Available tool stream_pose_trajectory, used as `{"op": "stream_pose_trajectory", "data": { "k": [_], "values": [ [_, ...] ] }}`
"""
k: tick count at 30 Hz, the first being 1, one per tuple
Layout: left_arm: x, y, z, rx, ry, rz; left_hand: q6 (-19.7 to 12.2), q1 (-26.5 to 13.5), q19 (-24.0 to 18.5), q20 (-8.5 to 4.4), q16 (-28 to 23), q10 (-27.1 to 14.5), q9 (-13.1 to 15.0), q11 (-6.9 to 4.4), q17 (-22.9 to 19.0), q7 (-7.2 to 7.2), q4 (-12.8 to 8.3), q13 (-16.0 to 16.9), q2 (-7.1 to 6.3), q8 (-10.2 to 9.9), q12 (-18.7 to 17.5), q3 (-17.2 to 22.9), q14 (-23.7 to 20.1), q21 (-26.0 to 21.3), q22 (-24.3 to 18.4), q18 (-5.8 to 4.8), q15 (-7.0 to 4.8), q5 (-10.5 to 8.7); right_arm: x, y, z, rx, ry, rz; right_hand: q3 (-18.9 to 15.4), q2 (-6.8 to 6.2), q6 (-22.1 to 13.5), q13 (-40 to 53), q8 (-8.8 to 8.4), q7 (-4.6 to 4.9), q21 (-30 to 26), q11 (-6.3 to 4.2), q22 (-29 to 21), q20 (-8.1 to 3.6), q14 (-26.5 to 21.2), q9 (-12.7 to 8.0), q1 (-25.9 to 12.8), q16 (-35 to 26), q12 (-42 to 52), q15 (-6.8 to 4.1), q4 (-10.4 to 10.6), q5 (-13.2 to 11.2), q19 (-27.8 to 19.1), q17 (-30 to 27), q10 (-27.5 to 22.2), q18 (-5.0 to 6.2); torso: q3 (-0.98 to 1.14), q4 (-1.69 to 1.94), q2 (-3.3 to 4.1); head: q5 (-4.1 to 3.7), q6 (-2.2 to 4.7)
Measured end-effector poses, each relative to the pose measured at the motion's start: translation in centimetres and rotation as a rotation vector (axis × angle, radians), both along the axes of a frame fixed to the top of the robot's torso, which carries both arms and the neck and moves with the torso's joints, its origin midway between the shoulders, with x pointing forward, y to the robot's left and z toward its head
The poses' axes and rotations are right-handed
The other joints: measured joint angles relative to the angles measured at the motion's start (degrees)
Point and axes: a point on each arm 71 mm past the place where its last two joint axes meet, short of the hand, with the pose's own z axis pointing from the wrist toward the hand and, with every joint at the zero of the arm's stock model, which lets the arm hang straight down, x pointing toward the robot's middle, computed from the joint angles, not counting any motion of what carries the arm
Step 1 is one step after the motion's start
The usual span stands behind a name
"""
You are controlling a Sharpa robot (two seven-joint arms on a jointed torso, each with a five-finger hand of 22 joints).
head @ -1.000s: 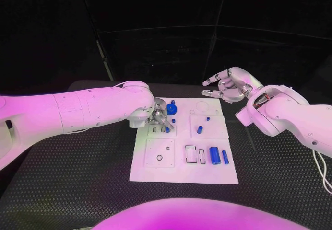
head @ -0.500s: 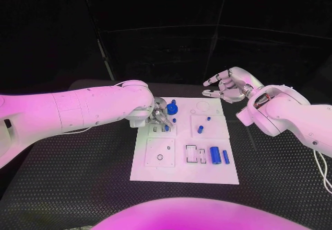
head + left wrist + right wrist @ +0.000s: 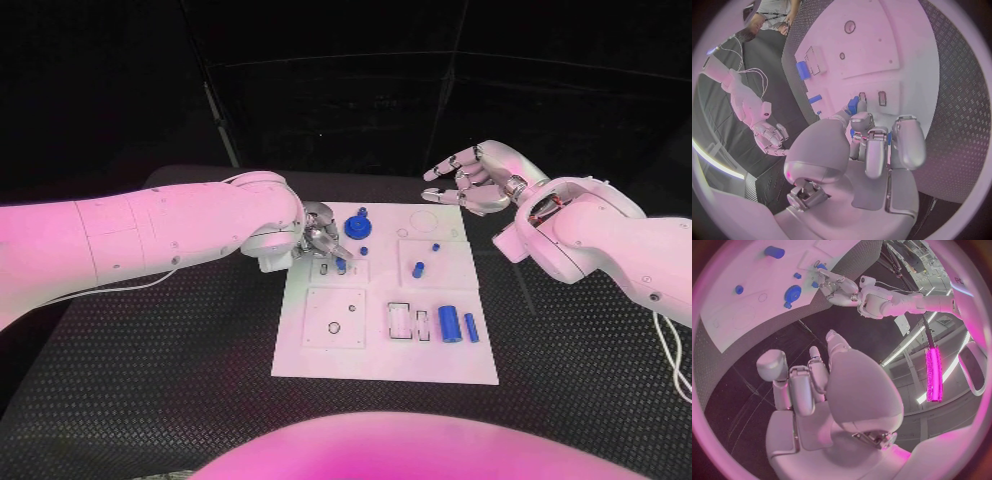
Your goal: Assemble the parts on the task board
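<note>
Left hand (image 3: 326, 236) shifted left off blue disc (image 3: 358, 224), holding a small blue part; right hand (image 3: 476, 178) empty, upper right. Disc likely light, stiff; take by rim.

The task board (image 3: 382, 365) lies in the middle of the table (image 3: 144, 380), with its long side running away from the robot. On its far left part the left hand (image 3: 323, 238) rests over the board, with a round part (image 3: 358, 227) just to its right and a small part (image 3: 340, 265) at its near side, while a short part (image 3: 417, 269) stands further right. Nearer the robot, two long parts (image 3: 449, 324) lie side by side at the right edge, and the right hand (image 3: 473, 178) hangs behind the far right corner, apart from the board.
</note>
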Motion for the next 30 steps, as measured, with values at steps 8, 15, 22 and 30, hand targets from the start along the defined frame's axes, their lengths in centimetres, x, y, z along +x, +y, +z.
{"op": "stream_pose_trajectory", "data": {
  "k": [8,15,22,30],
  "values": [
    [-1.4,1.1,0.2,-0.067,-0.055,0.059,-0.2,-1.8,0.3,-0.27,0.0,0.7,0.9,-0.26,0.0,-0.19,0.4,0.3,-1.76,0.8,0.3,3.8,-0.1,0.6,1.4,0.00,-0.34,-0.01,0.0,-0.1,0.0,-0.003,0.002,-0.001,0.0,0.00,0.0,0.0,0.00,0.00,0.0,0.00,0.0,0.00,0.0,-0.1,0.0,0.0,-0.1,0.00,0.0,0.0,0.0,0.0,0.0,0.00,0.03,0.05,0.00,0.30,0.03],
    [-3.1,1.7,-0.7,-0.134,-0.148,0.095,-0.2,-3.6,0.8,-0.40,0.0,1.2,1.8,-0.37,0.0,-0.19,0.2,0.5,-4.50,1.6,0.5,9.5,0.0,1.0,2.5,0.00,-0.42,-0.04,0.1,-0.4,-0.1,-0.006,0.003,-0.006,0.0,0.00,0.0,0.0,0.00,0.00,0.0,0.00,0.0,0.00,0.0,-0.1,0.0,0.0,-0.1,0.00,0.0,0.0,0.0,0.0,0.0,0.00,0.18,0.23,-0.02,0.33,0.01],
    [-3.9,1.8,-1.4,-0.178,-0.263,0.110,-0.2,-4.5,1.0,-0.60,0.0,1.5,2.4,-0.26,0.0,-0.19,0.3,0.6,-6.06,2.1,0.7,12.9,0.0,1.5,3.3,-0.89,-0.41,-0.06,0.1,-0.6,-0.1,-0.008,0.003,-0.009,0.0,0.00,0.0,0.0,0.00,0.00,0.0,0.00,0.0,0.00,0.0,0.0,0.0,0.0,-0.1,0.01,0.0,0.0,0.0,0.0,0.0,0.00,0.29,0.42,-0.08,0.08,-0.16],
    [-4.1,1.5,-1.4,-0.182,-0.410,0.060,-0.2,-4.9,1.2,-0.40,0.0,2.1,2.9,-0.48,0.0,-0.18,0.8,0.8,-7.30,2.5,0.9,15.0,0.0,1.8,3.8,-0.89,-0.41,-0.10,0.2,-0.7,-0.1,-0.010,0.003,-0.011,0.0,0.00,0.0,0.0,0.00,0.00,0.0,0.00,0.0,0.00,0.0,0.0,0.0,0.0,-0.1,0.01,0.0,0.0,0.0,0.0,0.0,0.00,0.28,0.43,-0.10,0.01,-0.02]
  ]
}}
